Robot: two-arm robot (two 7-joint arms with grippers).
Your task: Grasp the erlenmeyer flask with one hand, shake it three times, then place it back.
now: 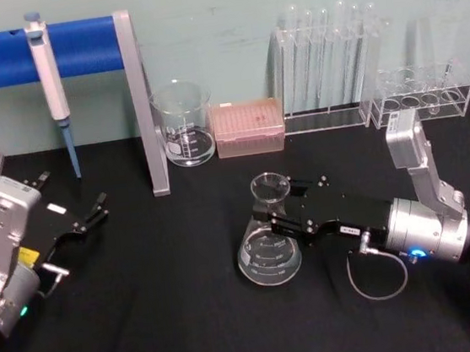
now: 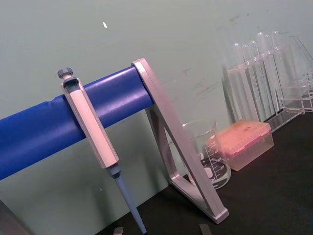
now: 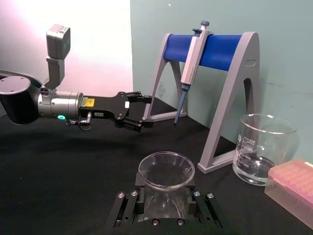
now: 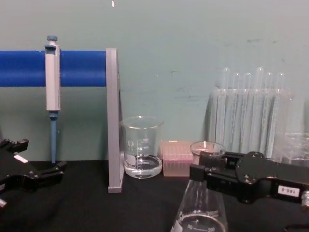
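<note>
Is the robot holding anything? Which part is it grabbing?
The right gripper clasps the erlenmeyer flask by its narrow neck, just under the rim. The open left gripper holds nothing.

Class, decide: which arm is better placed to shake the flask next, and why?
The right: its pincer clasps the erlenmeyer flask at the neck. The left pincer hangs open, far off near the pipette stand.

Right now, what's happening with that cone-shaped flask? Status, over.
Right pincer shut on erlenmeyer flask neck, flask upright just above the table. Left pincer open, parked far left. Beaker and pink box well behind, apart.
</note>
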